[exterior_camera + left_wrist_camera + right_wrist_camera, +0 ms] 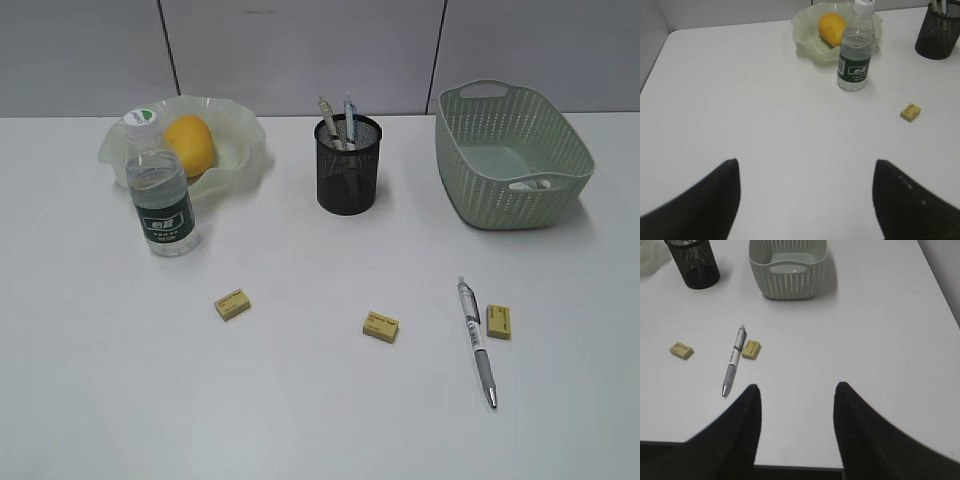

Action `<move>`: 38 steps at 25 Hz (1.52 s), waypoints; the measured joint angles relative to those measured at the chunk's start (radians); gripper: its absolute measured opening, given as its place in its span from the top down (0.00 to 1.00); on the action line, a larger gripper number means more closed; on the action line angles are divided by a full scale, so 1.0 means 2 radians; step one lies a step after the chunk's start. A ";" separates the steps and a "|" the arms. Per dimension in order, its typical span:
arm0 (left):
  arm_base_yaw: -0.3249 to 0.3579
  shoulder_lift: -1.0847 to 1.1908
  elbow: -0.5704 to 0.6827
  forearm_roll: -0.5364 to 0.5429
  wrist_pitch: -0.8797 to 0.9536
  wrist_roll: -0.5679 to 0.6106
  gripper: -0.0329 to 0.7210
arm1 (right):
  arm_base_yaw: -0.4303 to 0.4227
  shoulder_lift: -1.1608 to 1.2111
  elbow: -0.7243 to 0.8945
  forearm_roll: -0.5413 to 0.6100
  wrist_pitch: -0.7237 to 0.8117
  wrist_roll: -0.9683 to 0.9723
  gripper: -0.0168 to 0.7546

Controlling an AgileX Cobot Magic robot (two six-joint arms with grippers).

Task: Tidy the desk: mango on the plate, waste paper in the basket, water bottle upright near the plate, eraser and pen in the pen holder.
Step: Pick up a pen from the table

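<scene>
A mango (190, 145) sits in the ruffled plate (240, 135), water bottle (160, 195) upright just before it; three erasers (232, 304) and a pen (477, 340) lie on the table (300, 400). Both pincers, left (805, 200) and right (797, 425), hang released, grasping nothing.

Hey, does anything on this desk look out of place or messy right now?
Yes: three erasers and a pen lie loose on the table, outside the pen holder. Nothing looks spilled or damaged.
</scene>
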 joint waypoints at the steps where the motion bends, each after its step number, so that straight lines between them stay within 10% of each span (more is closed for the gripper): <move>1: 0.000 0.000 0.000 0.000 0.000 0.000 0.13 | 0.000 0.000 0.000 0.000 0.000 0.000 0.48; 15: 0.050 0.000 0.000 -0.012 0.001 0.000 0.44 | 0.000 0.000 0.000 0.000 0.000 0.000 0.48; 38: 0.026 0.000 0.000 -0.015 0.001 0.000 0.60 | 0.000 0.000 0.000 0.000 0.000 0.000 0.48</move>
